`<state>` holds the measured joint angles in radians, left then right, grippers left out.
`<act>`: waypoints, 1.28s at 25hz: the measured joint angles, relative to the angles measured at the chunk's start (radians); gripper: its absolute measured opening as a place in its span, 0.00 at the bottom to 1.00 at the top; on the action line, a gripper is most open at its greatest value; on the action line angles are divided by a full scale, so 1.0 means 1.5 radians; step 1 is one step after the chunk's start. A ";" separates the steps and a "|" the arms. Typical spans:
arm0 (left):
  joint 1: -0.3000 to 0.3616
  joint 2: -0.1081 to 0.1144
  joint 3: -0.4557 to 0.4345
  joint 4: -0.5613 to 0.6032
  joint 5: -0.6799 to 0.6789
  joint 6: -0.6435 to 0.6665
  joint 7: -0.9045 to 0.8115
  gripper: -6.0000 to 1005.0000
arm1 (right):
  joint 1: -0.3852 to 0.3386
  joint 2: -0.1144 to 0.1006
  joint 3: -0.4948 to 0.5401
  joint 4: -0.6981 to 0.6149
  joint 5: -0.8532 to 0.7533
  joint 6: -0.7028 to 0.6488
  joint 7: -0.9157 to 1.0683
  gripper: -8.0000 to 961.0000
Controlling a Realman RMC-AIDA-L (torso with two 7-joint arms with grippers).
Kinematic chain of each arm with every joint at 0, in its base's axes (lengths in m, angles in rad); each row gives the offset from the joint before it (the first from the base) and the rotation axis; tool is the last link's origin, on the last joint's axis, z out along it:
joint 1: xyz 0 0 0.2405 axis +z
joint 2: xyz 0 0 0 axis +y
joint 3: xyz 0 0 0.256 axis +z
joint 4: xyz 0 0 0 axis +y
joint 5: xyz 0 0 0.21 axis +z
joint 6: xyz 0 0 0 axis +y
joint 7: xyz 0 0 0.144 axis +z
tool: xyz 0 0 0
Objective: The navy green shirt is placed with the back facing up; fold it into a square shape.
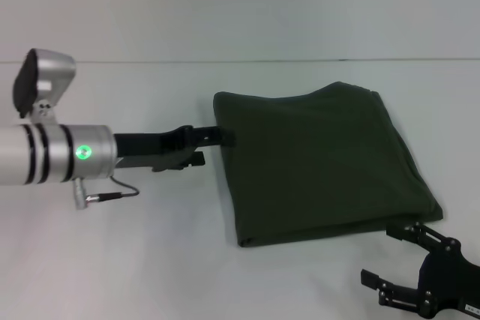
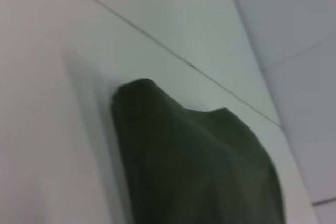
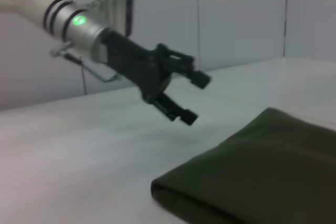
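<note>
Left hand, spread, hangs left of centre beside the folded shirt, off the cloth. Right hand, spread too, sits lower right. Shirt lies mid-frame on the worktop.

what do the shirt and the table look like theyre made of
Shirt: soft matte knit, probably cotton; it drapes in rounded folds with no sheen.
Table: smooth, hard white surface, perhaps laminate or painted board; it shows a faint seam line and soft shadows, so the exact material stays open.
</note>
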<state>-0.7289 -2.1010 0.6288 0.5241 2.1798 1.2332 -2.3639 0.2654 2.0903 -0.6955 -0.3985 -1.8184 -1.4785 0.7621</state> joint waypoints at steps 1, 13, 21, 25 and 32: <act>-0.008 -0.001 0.006 -0.009 0.000 -0.017 -0.003 0.93 | 0.000 0.000 0.001 0.000 -0.004 0.002 -0.001 0.98; -0.063 -0.030 0.042 -0.060 -0.003 -0.177 -0.007 0.93 | -0.002 0.000 -0.004 0.001 -0.007 0.006 0.000 0.98; -0.066 -0.040 0.055 -0.072 -0.006 -0.210 -0.010 0.93 | -0.003 0.000 -0.004 0.001 -0.007 0.003 0.001 0.98; -0.069 -0.041 0.055 -0.079 -0.007 -0.209 -0.010 0.93 | -0.003 0.000 -0.004 0.001 -0.007 0.002 0.001 0.98; -0.080 -0.042 0.072 -0.088 -0.008 -0.206 -0.002 0.89 | -0.001 0.000 -0.003 0.001 -0.007 0.003 0.001 0.98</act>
<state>-0.8489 -2.1647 0.7373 0.3925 2.1678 0.9243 -2.3669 0.2635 2.0907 -0.6994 -0.3972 -1.8285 -1.4745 0.7640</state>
